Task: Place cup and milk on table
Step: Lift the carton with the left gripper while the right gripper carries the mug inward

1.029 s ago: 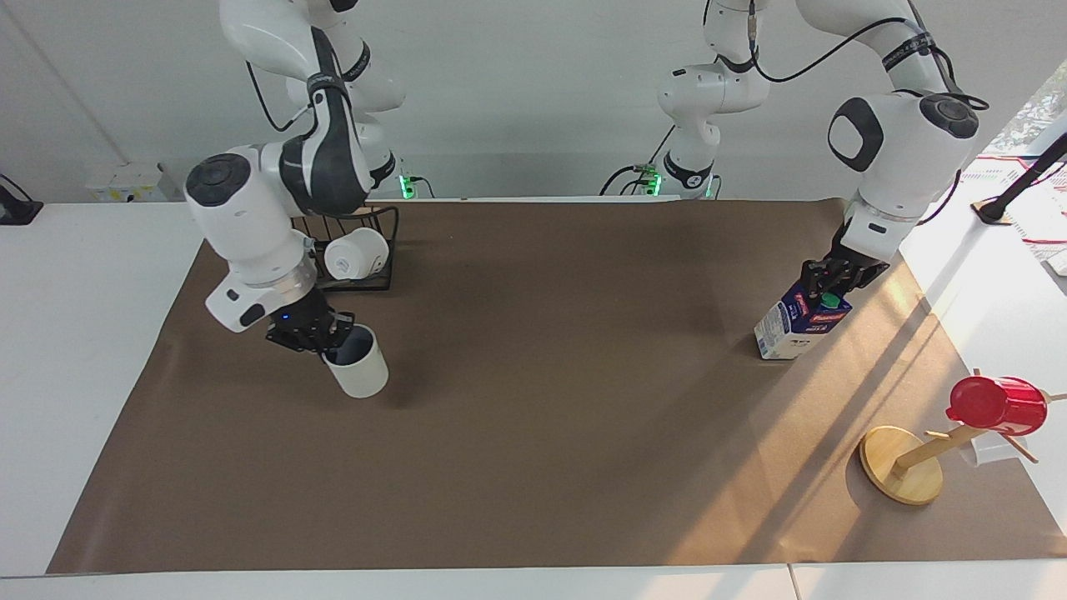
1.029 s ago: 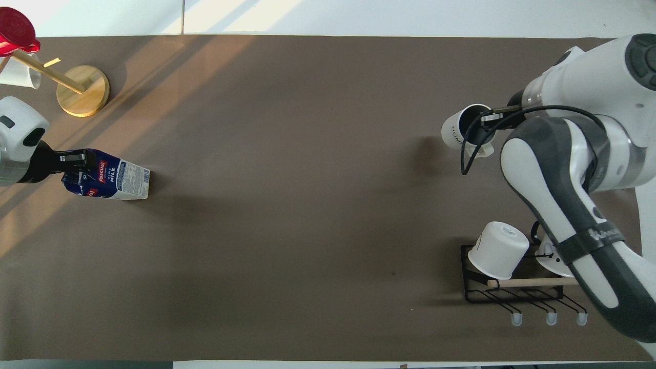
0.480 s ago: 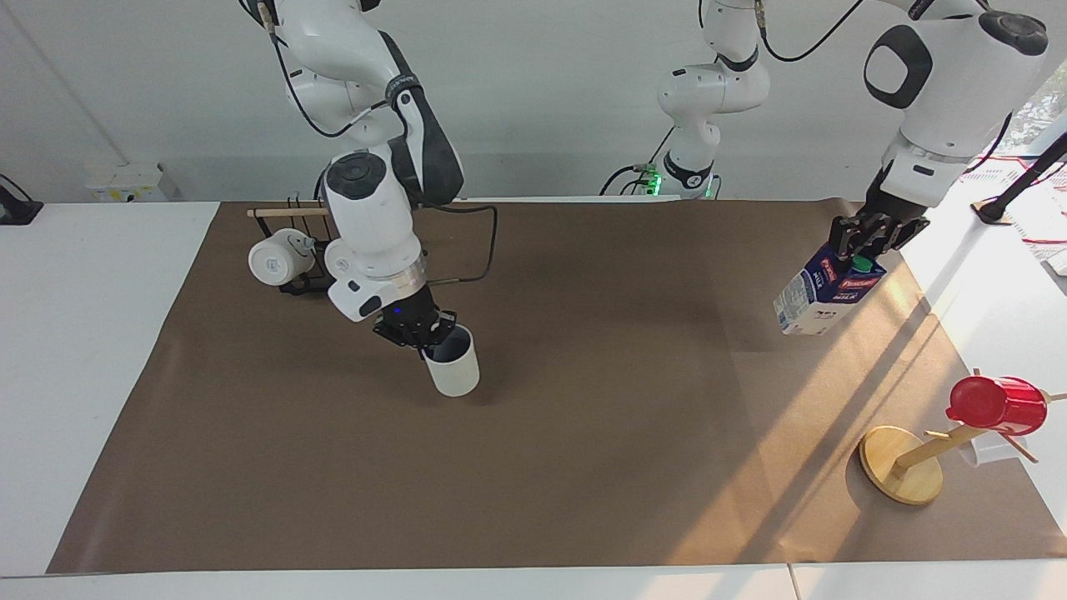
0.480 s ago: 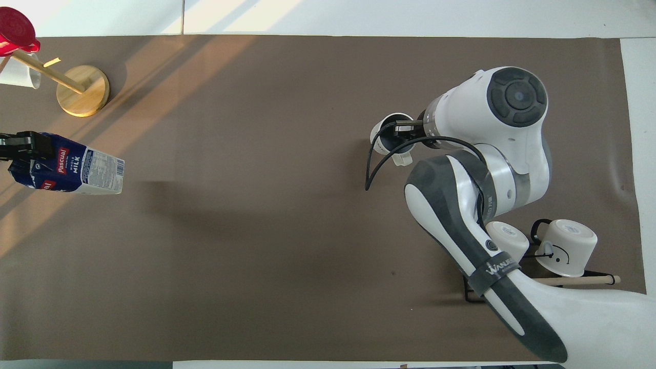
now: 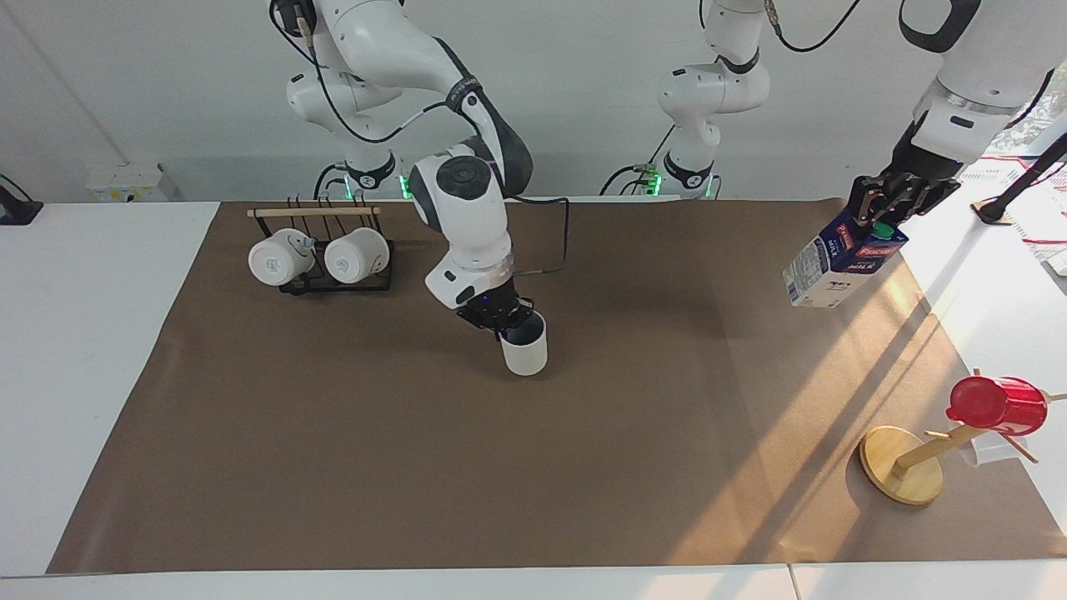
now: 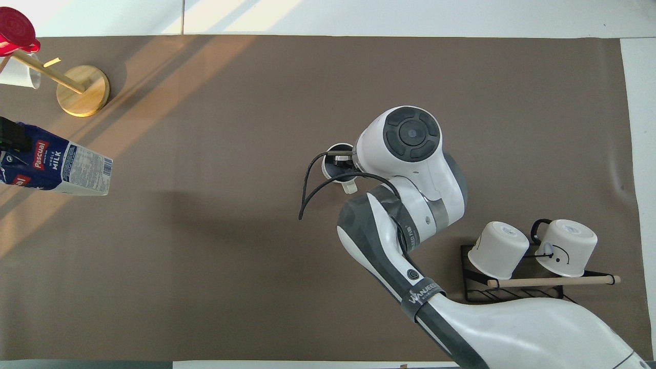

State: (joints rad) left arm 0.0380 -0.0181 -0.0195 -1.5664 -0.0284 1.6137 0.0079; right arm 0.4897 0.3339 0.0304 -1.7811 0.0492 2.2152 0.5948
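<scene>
Gripping the cup upright over mid-bench, the right tool mirrored the left tool carrying tilted milk above the bench's edge.

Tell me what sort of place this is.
Most likely a robotics lab set up as a mock kitchen: two arms bolted at a table covered in brown paper, a black mug rack, and a wooden cup tree.

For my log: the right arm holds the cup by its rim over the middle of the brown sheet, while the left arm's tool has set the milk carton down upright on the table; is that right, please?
Not quite. The milk carton is not set down: the facing view shows it tilted in the air, held at its top by the left tool over the sheet's edge at the left arm's end. The rest stands: the right tool holds the cup by its rim.
</scene>
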